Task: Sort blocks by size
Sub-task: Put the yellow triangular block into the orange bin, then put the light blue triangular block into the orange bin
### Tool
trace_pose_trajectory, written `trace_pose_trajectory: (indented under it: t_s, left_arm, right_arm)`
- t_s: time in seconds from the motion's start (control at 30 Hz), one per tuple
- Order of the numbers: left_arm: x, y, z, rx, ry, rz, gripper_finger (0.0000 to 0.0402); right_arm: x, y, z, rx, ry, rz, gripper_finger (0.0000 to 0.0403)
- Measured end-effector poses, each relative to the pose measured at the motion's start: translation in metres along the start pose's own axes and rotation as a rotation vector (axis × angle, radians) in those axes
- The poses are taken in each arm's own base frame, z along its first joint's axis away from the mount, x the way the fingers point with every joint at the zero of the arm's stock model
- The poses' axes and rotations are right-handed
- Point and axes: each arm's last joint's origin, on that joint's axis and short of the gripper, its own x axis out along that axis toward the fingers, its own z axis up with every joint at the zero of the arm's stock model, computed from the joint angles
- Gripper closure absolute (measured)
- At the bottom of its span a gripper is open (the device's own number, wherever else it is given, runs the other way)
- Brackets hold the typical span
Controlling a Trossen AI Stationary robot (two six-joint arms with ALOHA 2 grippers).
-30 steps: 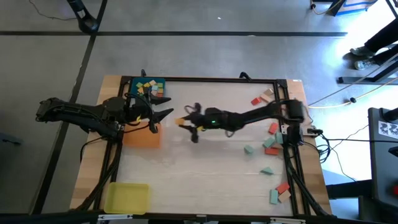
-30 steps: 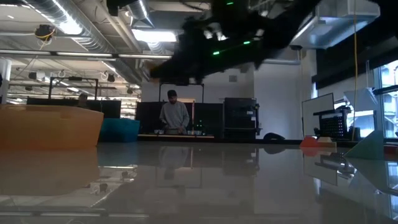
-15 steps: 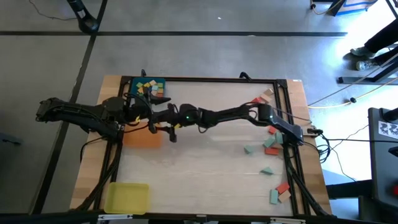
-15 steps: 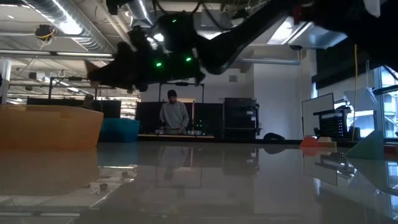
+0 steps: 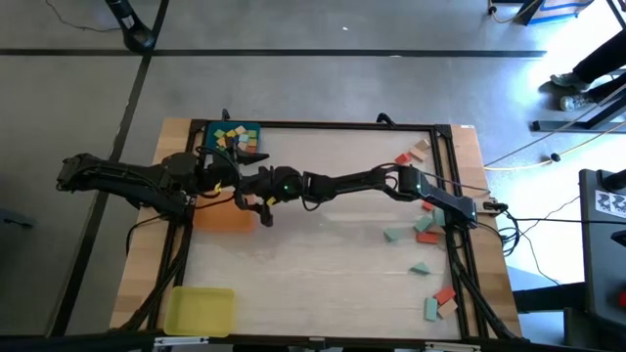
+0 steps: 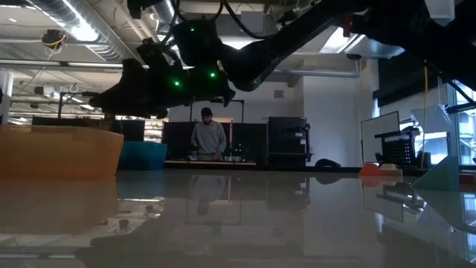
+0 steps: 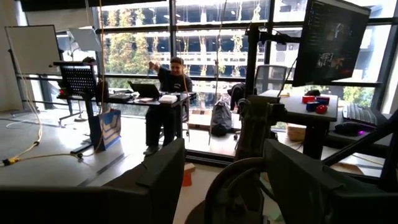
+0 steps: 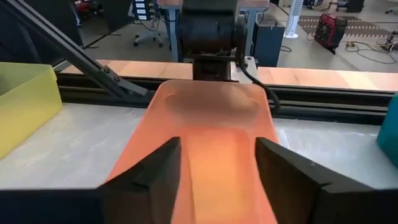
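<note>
My right gripper [image 5: 257, 201] reaches across the table from the right. It hangs above the orange tray [image 5: 221, 215] and is letting go of an orange block [image 8: 217, 168]. The block is hard to tell from the tray below it. My left gripper [image 5: 242, 182] waits open and empty at the tray's far edge. The blue tray [image 5: 233, 138] at the far left holds several small yellow, teal and pink blocks. Loose teal, red and pink blocks [image 5: 426, 225] lie along the table's right side. My right gripper is opening its two fingers to release the orange block. The fingers come from the table's right, slanting down. The block is lifted clear, above the orange tray's floor [image 8: 211, 109].
A yellow tray [image 5: 199, 310] stands at the near left corner and shows in the right wrist view [image 8: 25, 106]. Black frame rails run along the table's edges. More blocks lie far right [image 5: 411, 154] and near right [image 5: 440, 299]. A person [image 6: 208, 141] stands far behind the table.
My right gripper has gone toward the table's left edge, from the table's middle to above the orange tray. It has sunk a little and is now letting go of the orange block. The right arm has stretched out across the table.
</note>
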Motion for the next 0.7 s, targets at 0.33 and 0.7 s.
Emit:
trace_pose_trajectory:
  t_s: [0.33,0.7]
  left_arm:
    - [0.000,0.000,0.000,0.000,0.000,0.000,0.0196]
    - [0.000,0.000,0.001,-0.016,-0.007,-0.007,0.0196]
  right_arm:
    - [0.000,0.000,-0.006,0.059,0.067,0.002,0.0136]
    - [-0.042,-0.010,0.029,0.007,0.226,-0.008,0.0152]
